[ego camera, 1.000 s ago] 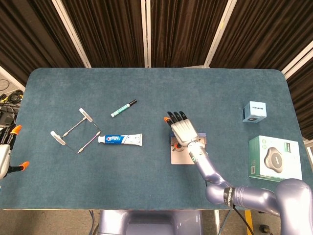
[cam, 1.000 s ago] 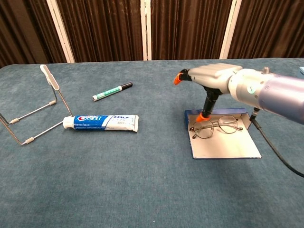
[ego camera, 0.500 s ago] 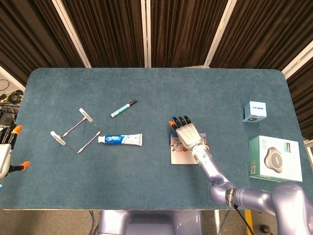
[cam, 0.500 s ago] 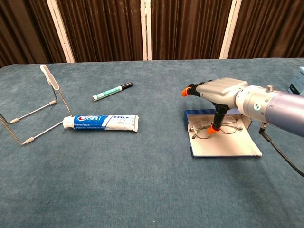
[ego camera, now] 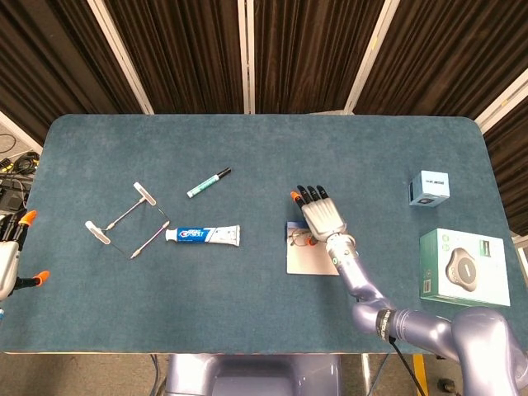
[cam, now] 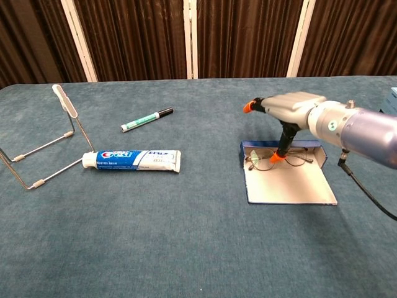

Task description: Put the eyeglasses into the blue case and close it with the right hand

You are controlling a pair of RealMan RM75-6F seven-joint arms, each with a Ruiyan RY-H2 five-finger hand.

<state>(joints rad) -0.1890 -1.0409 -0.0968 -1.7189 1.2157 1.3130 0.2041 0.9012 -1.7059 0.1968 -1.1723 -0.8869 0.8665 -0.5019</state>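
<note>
Right hand (cam: 291,108) over far end of open blue case (cam: 288,183), fingers spread flat, one orange-tipped finger (cam: 277,156) angled down onto eyeglasses (cam: 279,159); looks like pressing, not gripping; holds nothing. Eyeglasses lie in case tray at far edge, long axis left-right across case, directly under palm. Flat lid panel extends toward robot, i.e. nearer than hand; judge closing needs hand to come back around near edge, fold lid away. Left hand (ego camera: 11,256) at table's left margin, well apart from case; grip state unclear.
</note>
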